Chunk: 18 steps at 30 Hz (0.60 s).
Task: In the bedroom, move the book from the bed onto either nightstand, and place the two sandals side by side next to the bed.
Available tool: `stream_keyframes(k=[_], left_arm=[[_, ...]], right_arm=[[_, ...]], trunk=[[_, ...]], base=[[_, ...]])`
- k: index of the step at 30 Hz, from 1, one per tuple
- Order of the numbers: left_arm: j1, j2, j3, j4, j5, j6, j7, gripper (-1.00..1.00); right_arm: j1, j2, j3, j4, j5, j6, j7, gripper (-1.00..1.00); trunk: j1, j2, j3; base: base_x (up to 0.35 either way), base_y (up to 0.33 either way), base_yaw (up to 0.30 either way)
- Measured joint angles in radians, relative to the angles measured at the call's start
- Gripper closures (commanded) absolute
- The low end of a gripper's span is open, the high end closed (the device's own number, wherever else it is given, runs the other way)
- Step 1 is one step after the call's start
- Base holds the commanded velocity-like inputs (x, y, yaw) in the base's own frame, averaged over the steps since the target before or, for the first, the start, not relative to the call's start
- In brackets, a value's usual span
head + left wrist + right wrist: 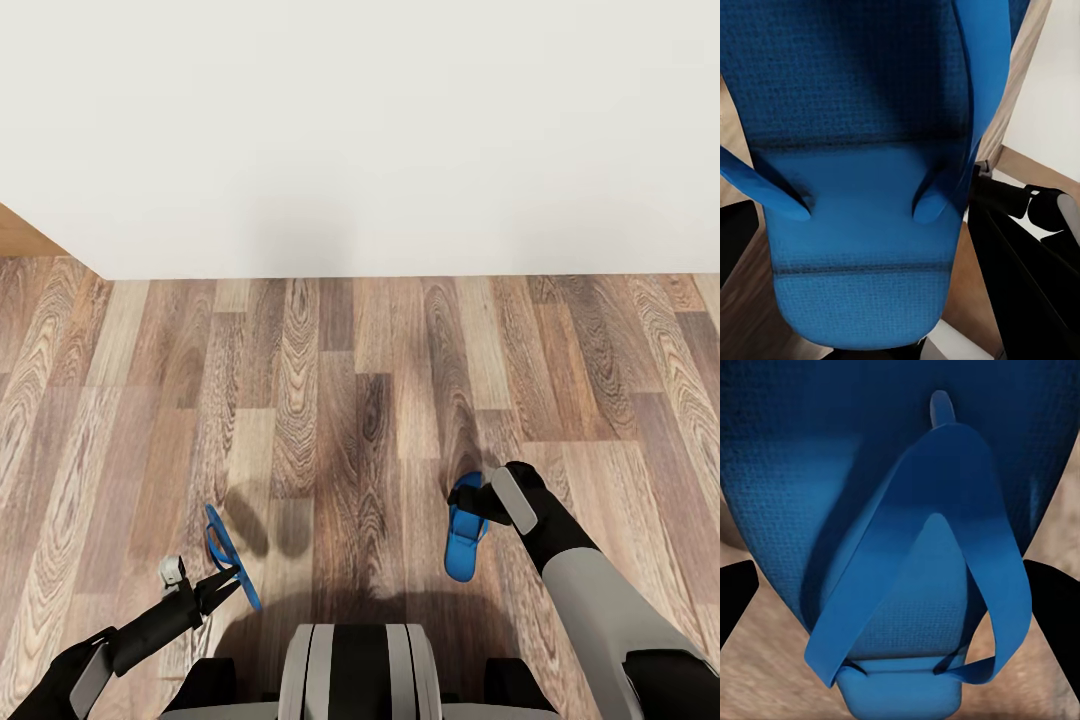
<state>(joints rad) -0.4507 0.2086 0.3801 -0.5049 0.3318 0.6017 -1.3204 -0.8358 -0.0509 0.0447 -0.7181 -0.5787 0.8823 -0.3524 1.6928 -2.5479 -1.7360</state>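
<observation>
From my head camera I look down on a wood-plank floor (360, 400) that meets a white wall (360, 130) ahead, with a strip of lighter wood (20, 238) at the far left edge. My left gripper (222, 583) sits low on the left, its dark forearm running in from the bottom left corner and pointing up and to the right. It holds the left sandal (228, 556), which is turned almost on edge, so it reads as a thin blue sliver whose long axis runs from upper left to lower right. My right gripper (484, 505) comes in from the lower right, the grey and black arm bent toward the middle. It carries the right sandal (464, 540), seen flatter, its long axis nearly straight away from me and its rounded end nearest my base (360, 670). The two sandals are well apart, one at each side of my trunk.

In my left wrist camera the left sandal (862, 247) is close up, footbed facing the lens, straps (975, 112) curving along one side. My fingers are closed on it.

In my right wrist camera the right sandal (870, 510) lies lengthwise, its Y-shaped strap (937, 562) meeting at the toe post. My dark fingertips (1054, 607) stand at both sides, clamped on it.
</observation>
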Motion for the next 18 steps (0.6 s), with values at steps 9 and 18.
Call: stream_keyframes(k=[9, 18], left_arm=[[0.0, 0.0, 0.0, 0.0, 0.0, 0.0, 0.0, 1.0], [0.0, 0.0, 0.001, 0.0, 0.0, 0.001, 0.0, 1.0]], right_arm=[[0.0, 0.0, 0.0, 0.0, -0.001, -0.001, -0.001, 1.0], [0.0, 0.0, -0.002, 0.0, 0.002, -0.001, 0.0, 1.0]], trunk=[[0.0, 0.0, 0.0], [-0.003, 0.002, 0.027]], base=[[0.0, 0.0, 0.0], [0.0, 0.0, 0.0]])
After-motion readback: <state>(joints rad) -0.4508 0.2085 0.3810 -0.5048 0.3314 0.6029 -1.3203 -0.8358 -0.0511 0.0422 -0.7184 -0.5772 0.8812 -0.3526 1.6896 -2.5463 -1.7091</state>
